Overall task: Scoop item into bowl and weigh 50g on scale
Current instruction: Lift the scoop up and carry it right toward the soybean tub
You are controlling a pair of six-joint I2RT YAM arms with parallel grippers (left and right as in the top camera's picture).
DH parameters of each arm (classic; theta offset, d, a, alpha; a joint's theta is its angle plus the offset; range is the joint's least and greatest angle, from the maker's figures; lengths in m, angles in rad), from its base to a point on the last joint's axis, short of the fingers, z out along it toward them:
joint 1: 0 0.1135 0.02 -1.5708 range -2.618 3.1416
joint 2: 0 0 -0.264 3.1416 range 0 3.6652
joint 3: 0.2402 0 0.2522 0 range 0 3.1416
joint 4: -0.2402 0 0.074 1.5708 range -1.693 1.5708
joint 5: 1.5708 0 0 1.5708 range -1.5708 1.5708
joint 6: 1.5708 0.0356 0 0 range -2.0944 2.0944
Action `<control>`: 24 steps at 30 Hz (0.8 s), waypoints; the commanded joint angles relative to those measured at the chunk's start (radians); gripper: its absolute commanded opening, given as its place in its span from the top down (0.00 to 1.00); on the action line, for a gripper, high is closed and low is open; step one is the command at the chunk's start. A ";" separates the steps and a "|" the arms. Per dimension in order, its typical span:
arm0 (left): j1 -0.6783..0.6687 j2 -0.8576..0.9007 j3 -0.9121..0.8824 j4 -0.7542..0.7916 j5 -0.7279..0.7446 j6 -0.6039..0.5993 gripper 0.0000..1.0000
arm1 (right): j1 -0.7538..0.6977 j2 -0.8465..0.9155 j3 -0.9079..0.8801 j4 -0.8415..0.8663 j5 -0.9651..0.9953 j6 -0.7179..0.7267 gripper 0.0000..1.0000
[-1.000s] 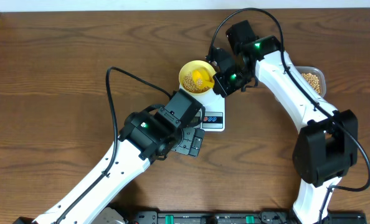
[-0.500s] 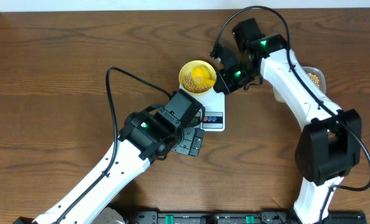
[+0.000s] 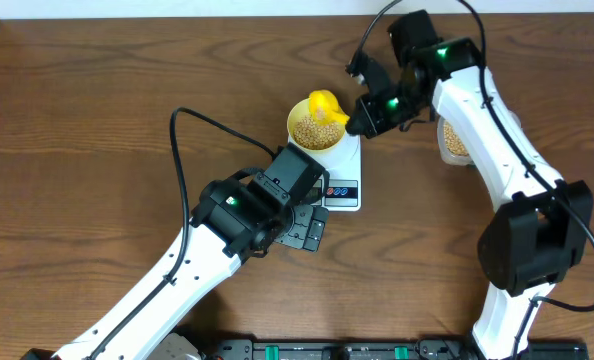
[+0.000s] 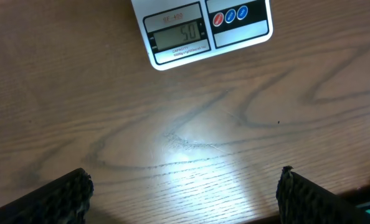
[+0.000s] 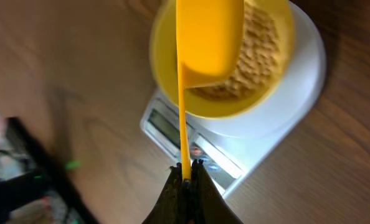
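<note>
The pale-yellow bowl (image 3: 292, 128) stands on the white scale (image 3: 348, 160) and holds tan beans (image 3: 315, 128). My right gripper (image 3: 360, 116) is shut on the thin handle of a yellow scoop (image 3: 324, 102), which hangs over the bowl's far rim. The right wrist view shows the scoop (image 5: 210, 37) above the beans (image 5: 260, 53), the bowl (image 5: 162, 65) and the scale (image 5: 297, 106), with my right gripper (image 5: 186, 167) pinching the handle. My left gripper (image 3: 308, 228) stays open just before the scale's display end. Its view shows the display (image 4: 179, 34) reading 50 and my left gripper (image 4: 185, 194) over bare wood.
A clear tub (image 3: 455, 142) with more beans sits right of the scale, partly under my right arm. The left arm's cable (image 3: 182, 150) loops over the table to the left. Dark equipment lines the table's front edge.
My right gripper has moved up, lifting the scoop out of the bowl to its far rim. The left arm has not moved.
</note>
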 commanded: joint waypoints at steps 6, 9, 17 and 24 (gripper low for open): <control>0.002 0.005 0.013 -0.002 -0.013 0.009 0.03 | -0.018 0.010 0.077 -0.068 -0.102 -0.005 0.99; 0.002 0.005 0.013 -0.002 -0.013 0.009 0.03 | -0.025 0.010 0.106 -0.092 -0.102 -0.005 0.99; 0.002 0.005 0.013 -0.002 -0.013 0.009 0.03 | -0.104 0.010 0.209 -0.170 -0.112 -0.010 0.99; 0.002 0.005 0.013 -0.002 -0.013 0.009 0.03 | -0.241 0.010 0.261 -0.287 -0.136 -0.064 0.99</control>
